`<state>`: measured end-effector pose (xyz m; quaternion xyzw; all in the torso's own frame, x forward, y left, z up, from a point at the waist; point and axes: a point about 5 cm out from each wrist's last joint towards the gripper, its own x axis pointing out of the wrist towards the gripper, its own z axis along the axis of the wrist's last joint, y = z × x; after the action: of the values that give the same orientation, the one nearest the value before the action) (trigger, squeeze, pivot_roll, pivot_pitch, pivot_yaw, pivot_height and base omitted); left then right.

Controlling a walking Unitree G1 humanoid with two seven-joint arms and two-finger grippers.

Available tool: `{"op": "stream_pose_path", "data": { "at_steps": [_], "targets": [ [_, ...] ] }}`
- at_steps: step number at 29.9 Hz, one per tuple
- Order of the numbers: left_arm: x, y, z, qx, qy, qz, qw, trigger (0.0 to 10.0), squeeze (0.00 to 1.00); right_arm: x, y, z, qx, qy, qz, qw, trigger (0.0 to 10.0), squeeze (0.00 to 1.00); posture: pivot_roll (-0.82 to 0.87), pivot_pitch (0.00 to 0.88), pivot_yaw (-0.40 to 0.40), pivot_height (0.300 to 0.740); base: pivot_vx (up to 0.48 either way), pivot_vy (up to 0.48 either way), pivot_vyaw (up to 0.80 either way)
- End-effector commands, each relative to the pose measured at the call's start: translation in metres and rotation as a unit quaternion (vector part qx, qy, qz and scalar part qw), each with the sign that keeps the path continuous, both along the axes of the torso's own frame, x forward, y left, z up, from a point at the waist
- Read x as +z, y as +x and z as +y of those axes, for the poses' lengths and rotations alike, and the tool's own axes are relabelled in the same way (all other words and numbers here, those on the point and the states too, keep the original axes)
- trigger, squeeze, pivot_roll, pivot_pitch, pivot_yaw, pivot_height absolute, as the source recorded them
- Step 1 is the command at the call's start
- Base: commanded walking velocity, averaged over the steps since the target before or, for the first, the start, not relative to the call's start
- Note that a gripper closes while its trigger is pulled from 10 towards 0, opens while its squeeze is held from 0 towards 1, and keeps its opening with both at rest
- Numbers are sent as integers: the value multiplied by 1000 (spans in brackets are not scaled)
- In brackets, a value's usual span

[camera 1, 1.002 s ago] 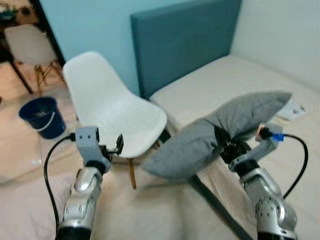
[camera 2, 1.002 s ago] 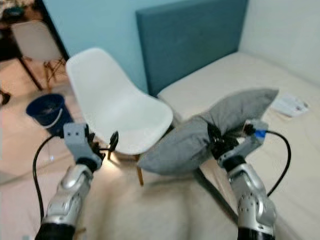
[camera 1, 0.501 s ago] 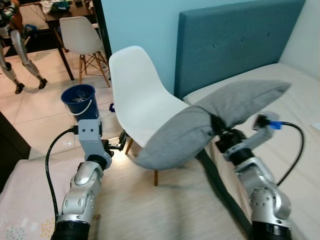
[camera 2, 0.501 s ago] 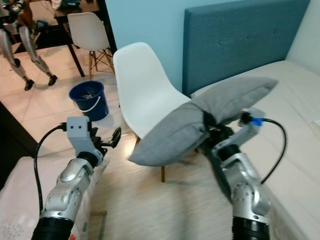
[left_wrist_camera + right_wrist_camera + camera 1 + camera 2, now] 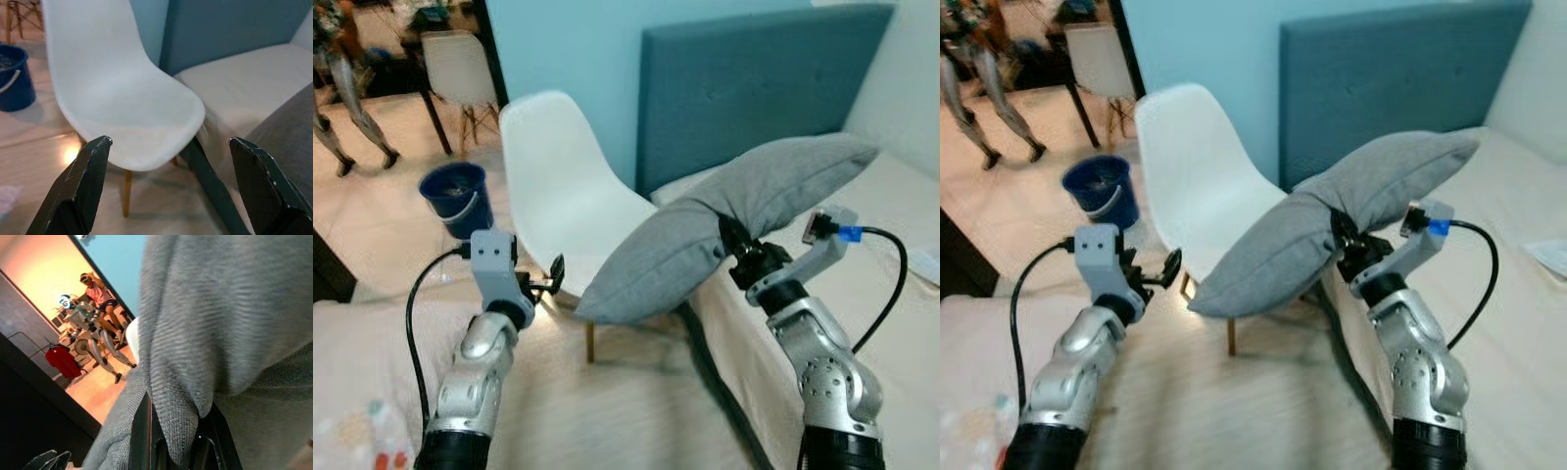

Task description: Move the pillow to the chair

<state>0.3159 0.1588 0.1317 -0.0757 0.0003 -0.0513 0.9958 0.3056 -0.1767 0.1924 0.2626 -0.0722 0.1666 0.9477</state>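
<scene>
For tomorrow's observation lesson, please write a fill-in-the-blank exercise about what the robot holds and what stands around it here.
1. The right hand is shut on a grey ____.
2. The left hand is open and holds ____.
3. The white chair stands beside the bed, and its seat is ____.
4. The bucket on the floor behind the chair is ____ in colour.

Missing words: pillow; nothing; empty; blue

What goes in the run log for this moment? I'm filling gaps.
right gripper: shut on grey pillow, held above the floor | left gripper: open | white chair: seat bare
</scene>
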Motion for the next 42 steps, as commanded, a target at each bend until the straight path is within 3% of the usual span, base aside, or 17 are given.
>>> {"op": "stream_pose_path", "data": {
  "at_steps": [1,19,22,33,42],
  "targets": [
    [-6,-1,3,-1,-4,18,1000,10000,0,19,2,7,17,1,-42,999,10000,0,-103,104,14,740,0,0,0],
    [4,4,8,7,-11,-2,1000,10000,0,25,5,11,29,0,-51,998,10000,0,-101,94,14,740,216,0,0],
    [4,3,7,5,-11,-1,1000,10000,0,27,4,11,27,-19,-60,998,10000,0,-100,94,16,740,307,0,0],
    [5,3,4,0,-12,-3,1000,10000,0,26,1,17,41,-57,-70,995,10000,0,-102,97,14,740,311,0,716],
    [4,3,2,-1,-14,-3,1000,10000,0,26,2,14,33,-46,-57,997,10000,0,-106,94,13,740,310,0,0]
  ]
}}
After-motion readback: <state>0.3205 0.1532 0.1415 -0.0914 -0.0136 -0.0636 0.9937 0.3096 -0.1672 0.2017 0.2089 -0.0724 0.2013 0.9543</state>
